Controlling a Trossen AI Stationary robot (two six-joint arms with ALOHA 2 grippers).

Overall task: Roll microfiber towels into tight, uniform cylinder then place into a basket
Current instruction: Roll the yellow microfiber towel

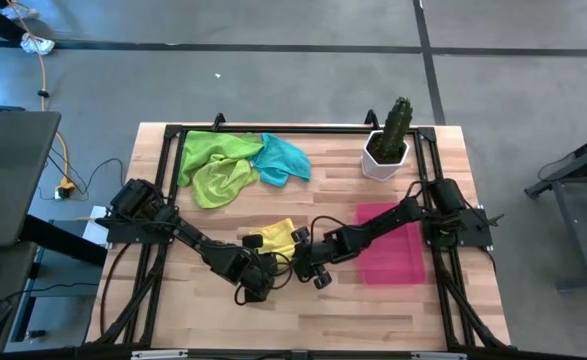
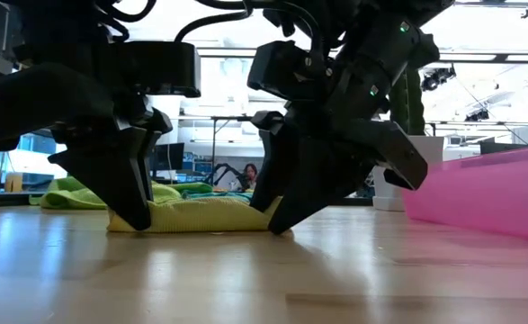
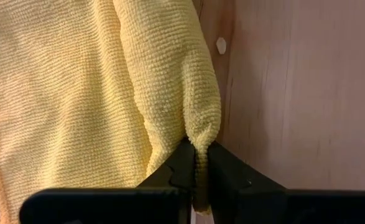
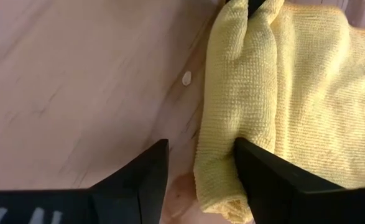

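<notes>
**Both grippers working the yellow towel's rolled edge**

The yellow towel (image 1: 275,238) is lying at the table's (image 1: 373,310) front centre, one edge partly rolled. The left gripper (image 3: 198,171) is pinching one end of that roll, fingers closed on the cloth. The right gripper (image 4: 198,168) is standing at the other end with fingers apart, one finger (image 4: 266,177) pressing onto the roll, the other on bare wood. The pink basket (image 1: 391,245) is sitting just beside them, with two lime green towels (image 1: 213,165) and a teal towel (image 1: 285,160) bunched at the back.

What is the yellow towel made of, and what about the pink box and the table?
The yellow towel looks like soft, fuzzy microfiber cloth: tiny loops show and it folds limply. The pink basket seems to be smooth, see-through plastic, since light glows through its wall. The table looks like pale, varnished wood, with grain lines and a slight shine.
</notes>
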